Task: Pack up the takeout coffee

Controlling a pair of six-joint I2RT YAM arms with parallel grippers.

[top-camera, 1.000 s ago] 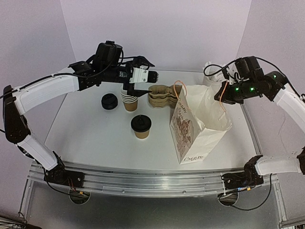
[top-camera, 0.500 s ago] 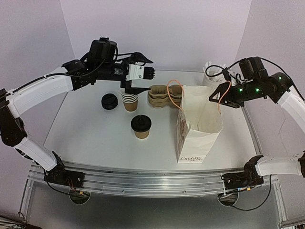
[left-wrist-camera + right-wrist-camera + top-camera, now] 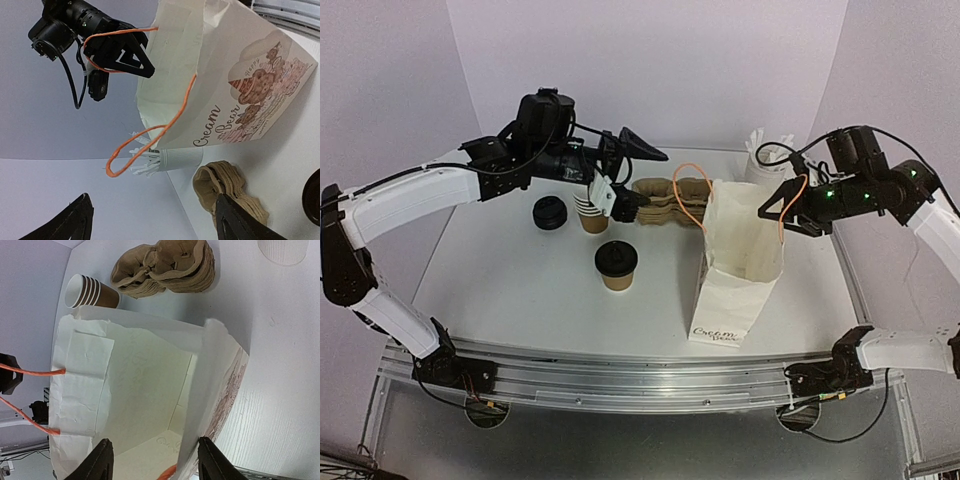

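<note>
The takeout coffee [image 3: 616,265], a brown cup under a black lid, stands on the table left of the bag, with neither gripper touching it. The white paper bag [image 3: 740,262] stands upright with its mouth open; in the right wrist view I look down into the bag [image 3: 145,375]. My right gripper [image 3: 782,212] hovers open at the bag's top right edge, with an orange handle [image 3: 788,205] looped over it, gripping nothing. The right gripper [image 3: 157,460] straddles the bag's side wall. My left gripper [image 3: 642,178] is open and empty above the brown pulp carriers [image 3: 665,200]. In its own view the left gripper [image 3: 155,225] has the carriers beside one finger.
A stack of lidless brown cups [image 3: 592,213] and a stack of black lids [image 3: 550,213] sit behind the coffee. A white holder of stirrers [image 3: 767,160] stands at the back right, behind the bag. Walls close in the table's back and sides.
The bag went from leaning to standing upright. My right gripper opened with the orange handle still looped over it. My left gripper rolled over and dipped towards the carriers.
</note>
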